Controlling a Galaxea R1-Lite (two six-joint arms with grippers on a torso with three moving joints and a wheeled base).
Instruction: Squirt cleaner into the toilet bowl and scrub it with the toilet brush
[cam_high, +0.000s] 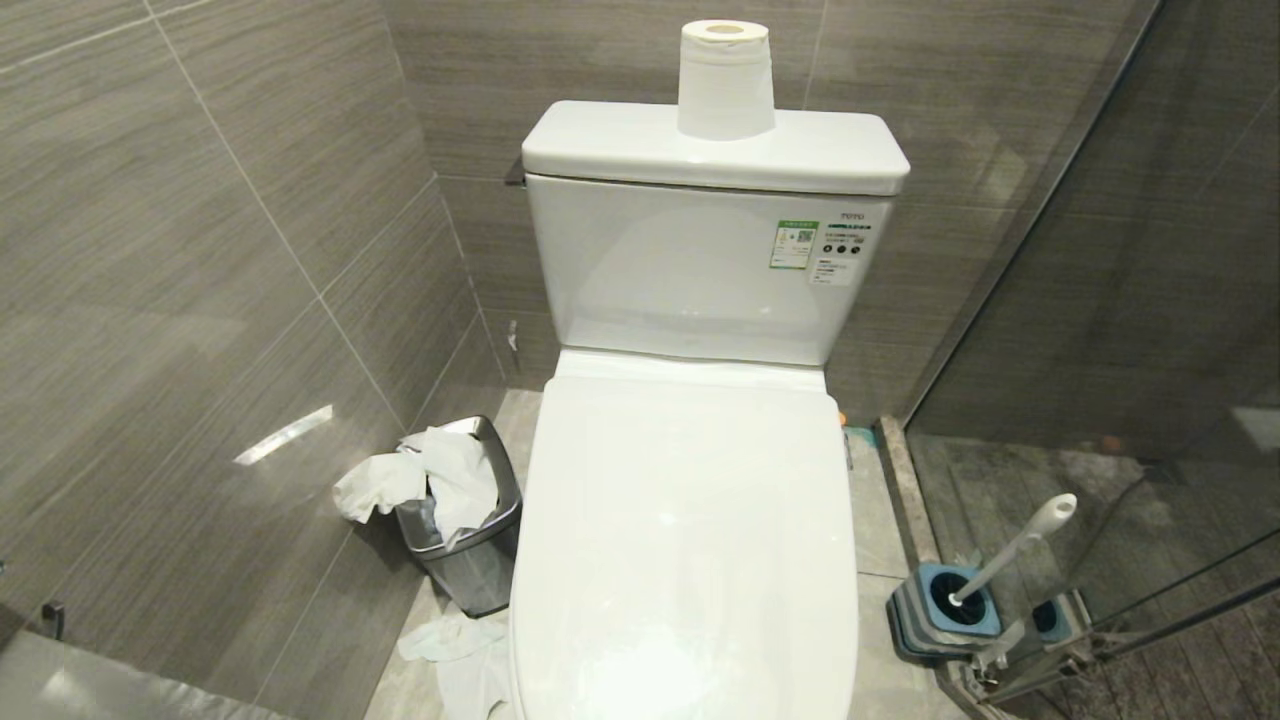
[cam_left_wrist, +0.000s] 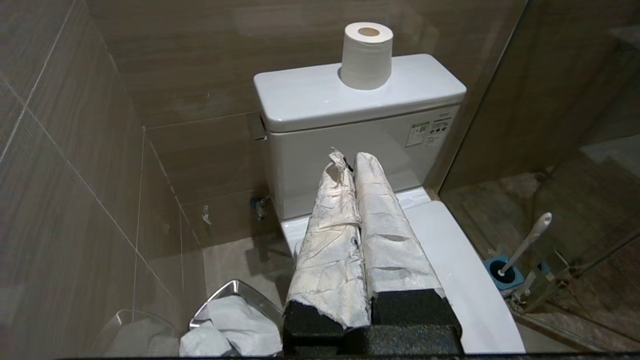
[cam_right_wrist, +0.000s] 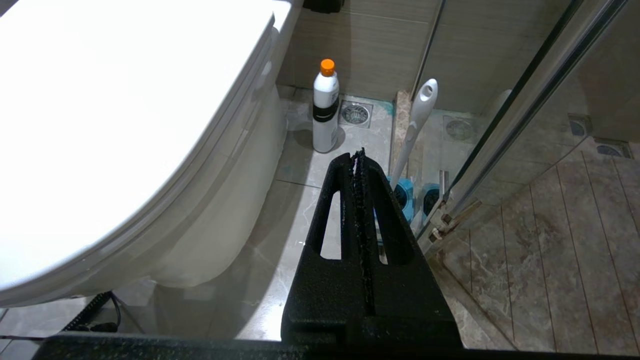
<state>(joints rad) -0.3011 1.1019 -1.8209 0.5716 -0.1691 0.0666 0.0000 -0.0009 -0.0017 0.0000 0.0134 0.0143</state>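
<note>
White glossy ceramic toilet (cam_high: 690, 560) sits before us, lid down; our left gripper (cam_left_wrist: 350, 160) and right gripper (cam_right_wrist: 358, 156) are clenched empty, white-handled toilet brush (cam_high: 1010, 550) in its holder (cam_high: 940, 615) rightward

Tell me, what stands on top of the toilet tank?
One roll of toilet paper stands upright on the tank lid. Nothing else is on it. The tank's inside is covered by the lid.
</note>
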